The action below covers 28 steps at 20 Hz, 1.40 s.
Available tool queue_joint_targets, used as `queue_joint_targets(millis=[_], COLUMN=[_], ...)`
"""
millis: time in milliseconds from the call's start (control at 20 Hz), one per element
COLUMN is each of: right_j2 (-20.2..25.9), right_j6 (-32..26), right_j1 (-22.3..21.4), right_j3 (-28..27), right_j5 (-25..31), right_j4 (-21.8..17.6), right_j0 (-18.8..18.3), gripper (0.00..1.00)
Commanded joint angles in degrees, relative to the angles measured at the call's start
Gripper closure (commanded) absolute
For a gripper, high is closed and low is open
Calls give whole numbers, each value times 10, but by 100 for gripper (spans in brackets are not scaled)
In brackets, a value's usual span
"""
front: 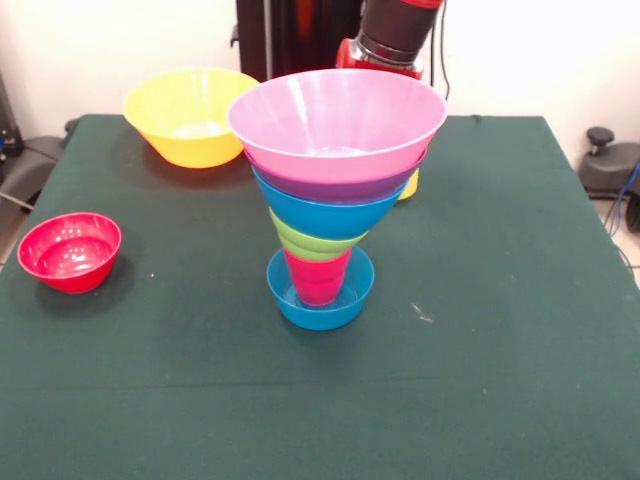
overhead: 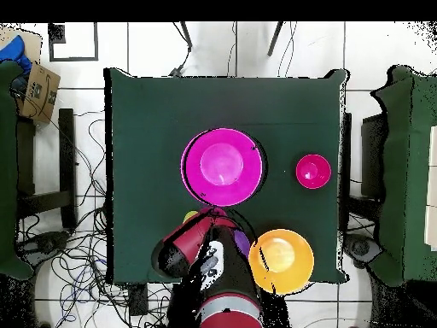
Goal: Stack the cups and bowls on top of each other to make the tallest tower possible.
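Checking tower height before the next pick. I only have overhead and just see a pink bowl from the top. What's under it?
Observer: Front view, top down: pink bowl, purple bowl, blue bowl, green bowl, red cup, small blue bowl as the base.
Operator: Cup mouth up or flipped?
Observer: Wide end up, narrow end standing inside the small blue bowl.
Operator: Any lean?
Observer: The wide bowls look slightly off-centre over the base, toward the front picture's right.
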Motion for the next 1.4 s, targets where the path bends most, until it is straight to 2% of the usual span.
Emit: queue_joint_targets(millis=[50,200,250,450,550,800,1400], right_j2=[17,21,24,22,27,27,39], right_j6=[-3,-18,-24,-19,-32,-23,-37], right_j1=[30,26,24,21,28,40,36], right_j3=[-40,-40,-40,-43,-50,-53,-50], right_j5=[1,-3,-7,-14,3,-12,-8], right_j4=[-27,-30,-31,-32,-30,-31,-24], right_j0=[22,20,18,22,17,13,0], gripper=[0,0,100,100,100,100,100])
